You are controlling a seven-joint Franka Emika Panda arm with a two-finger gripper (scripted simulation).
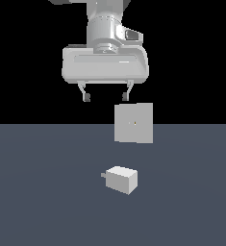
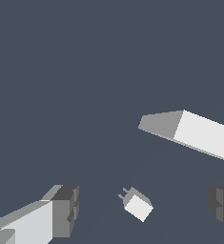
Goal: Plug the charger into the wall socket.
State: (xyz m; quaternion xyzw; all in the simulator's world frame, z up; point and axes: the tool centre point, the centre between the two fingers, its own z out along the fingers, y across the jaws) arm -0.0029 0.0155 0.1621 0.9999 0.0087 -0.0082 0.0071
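Flat slate-blue floor [image 1: 37,202], black backdrop; charger [image 1: 121,179] lying before upright wall socket [image 1: 133,123].

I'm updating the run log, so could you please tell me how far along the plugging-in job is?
Nothing looks done yet. The charger lies on the floor, ungrasped, apart from the wall socket, which stands upright with nothing plugged in. In hand: the tool hangs open and empty above the floor, its fingertips touching nothing. Left: descend, grasp the charger, aim its prongs at the socket's holes and push it in.
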